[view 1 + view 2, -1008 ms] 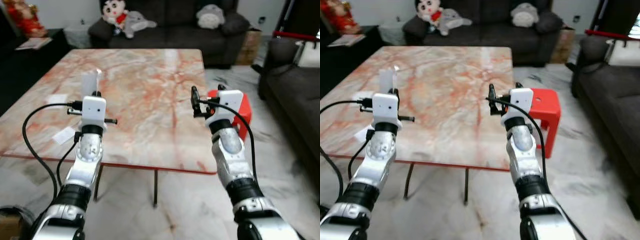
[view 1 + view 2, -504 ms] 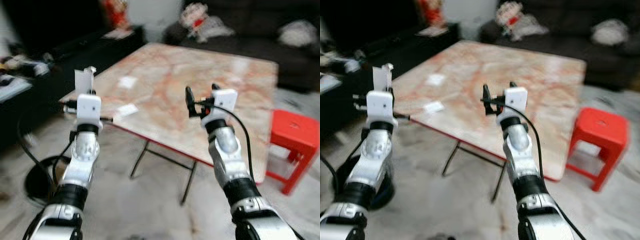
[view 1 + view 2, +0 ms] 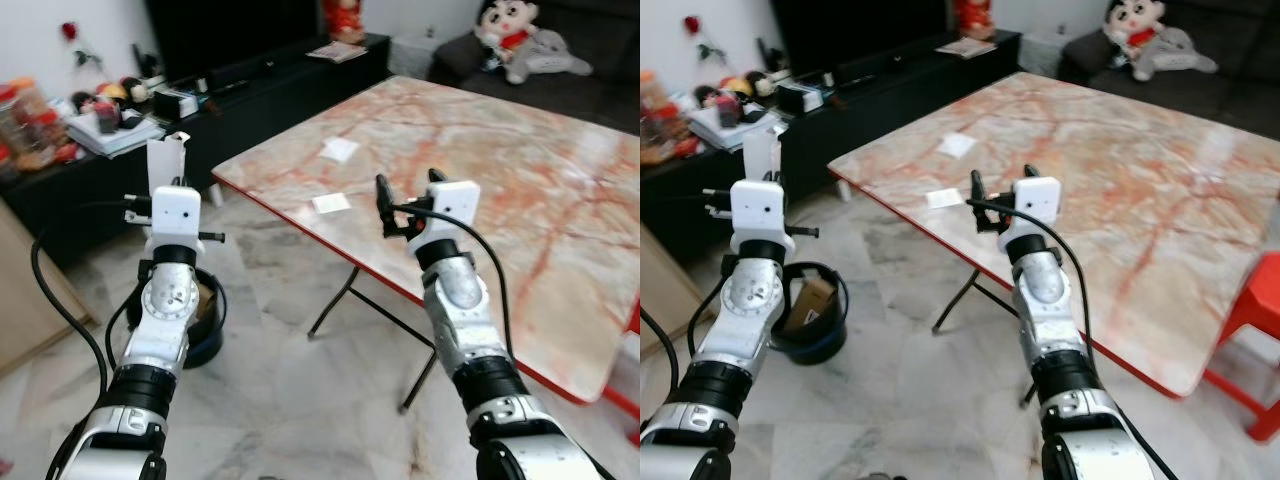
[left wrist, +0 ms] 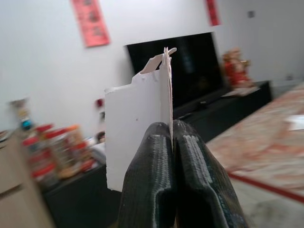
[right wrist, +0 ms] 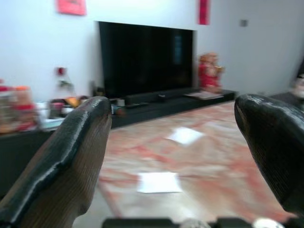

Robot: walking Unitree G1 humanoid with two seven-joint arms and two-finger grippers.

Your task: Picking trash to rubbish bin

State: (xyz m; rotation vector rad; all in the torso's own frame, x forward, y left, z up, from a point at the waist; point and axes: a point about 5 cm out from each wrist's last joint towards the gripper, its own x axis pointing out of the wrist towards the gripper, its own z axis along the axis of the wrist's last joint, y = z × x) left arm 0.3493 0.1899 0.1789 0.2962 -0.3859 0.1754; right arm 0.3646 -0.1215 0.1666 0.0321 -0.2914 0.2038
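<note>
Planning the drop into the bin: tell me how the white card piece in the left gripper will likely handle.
The white card piece stands upright above the left gripper without drooping, so probably fairly stiff. It looks thin and flat, likely light, and may flutter off course above the bin.

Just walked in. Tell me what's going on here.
The robot is clearing trash. Its left gripper is shut on a white scrap of card, held upright above the floor near the dark round rubbish bin, which already holds some brown cardboard. Its right gripper is open and holds nothing, raised over the edge of the red-veined marble table. Two white paper scraps lie on that table.
</note>
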